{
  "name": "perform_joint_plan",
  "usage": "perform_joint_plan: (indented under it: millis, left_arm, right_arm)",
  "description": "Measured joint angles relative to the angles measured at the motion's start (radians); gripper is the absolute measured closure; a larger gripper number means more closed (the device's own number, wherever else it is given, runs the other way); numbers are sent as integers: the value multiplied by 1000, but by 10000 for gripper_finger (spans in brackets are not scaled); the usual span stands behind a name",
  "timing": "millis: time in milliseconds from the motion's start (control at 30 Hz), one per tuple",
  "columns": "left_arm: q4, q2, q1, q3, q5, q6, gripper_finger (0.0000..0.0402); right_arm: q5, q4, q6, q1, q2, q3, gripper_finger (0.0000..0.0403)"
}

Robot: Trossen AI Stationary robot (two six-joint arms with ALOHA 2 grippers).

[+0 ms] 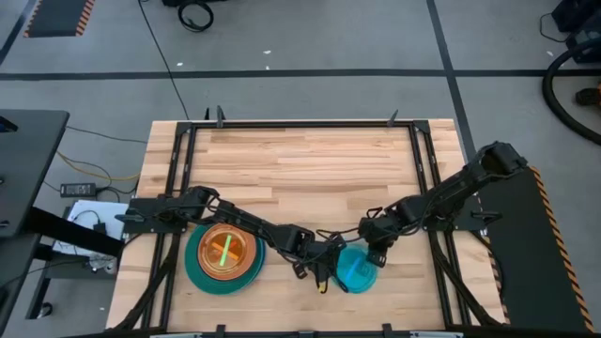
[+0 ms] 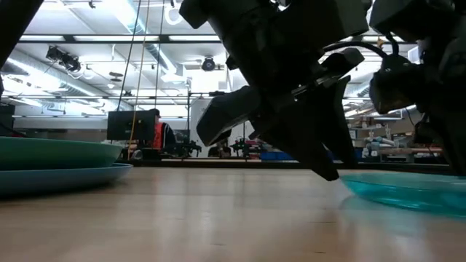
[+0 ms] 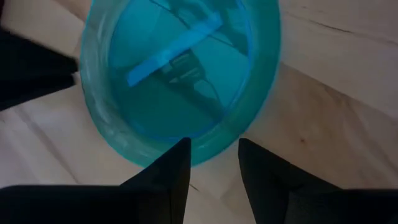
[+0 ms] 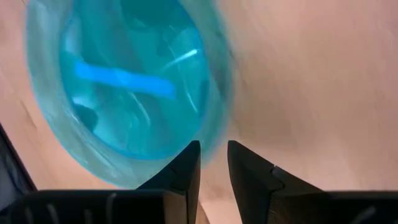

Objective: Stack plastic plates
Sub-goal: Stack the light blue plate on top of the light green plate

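Observation:
A small translucent cyan plate [image 1: 357, 270] lies on the wooden table near its front edge, right of the middle. My left gripper [image 1: 324, 270] is open at the plate's left rim, and its fingertips straddle a stretch of rim [image 3: 211, 152]. My right gripper [image 1: 375, 254] stands at the plate's far-right rim, its fingers a narrow gap apart [image 4: 212, 149]. A stack of plates [image 1: 223, 255] sits at the front left: a large teal one at the bottom, a blue rim, then tan, with orange and green on top. My left gripper's fingertips [image 3: 181, 149] stand at the cyan plate's rim [image 3: 208, 155], slanting down from the table's left; I cannot tell whether they touch it. My right gripper's fingertips [image 4: 193, 152] stand at the opposite rim [image 4: 214, 134], pointing down; I cannot tell whether they touch it.
A black metal frame [image 1: 300, 124] runs around the table's edges. The stack [image 2: 51, 164] fills the front left corner. Bare wood [image 1: 300, 169] lies across the far half of the table. The room beyond holds benches, monitors and a person in orange [image 2: 157, 135].

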Motion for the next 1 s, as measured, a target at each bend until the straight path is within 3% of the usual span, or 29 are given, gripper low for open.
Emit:
perform_joint_plan:
  millis: [433, 733, 1000]
  left_arm:
    - [-15, 7, 16, -1, 36, 141, 260]
    - [-10, -4, 7, 0, 38, 153, 260]
    - [-26, -5, 8, -1, 39, 258, 260]
  right_arm:
    - [58, -85, 33, -2, -175, 0, 312]
    - [112, -127, 38, -2, -197, 0, 312]
    - [115, -125, 29, -2, -195, 0, 312]
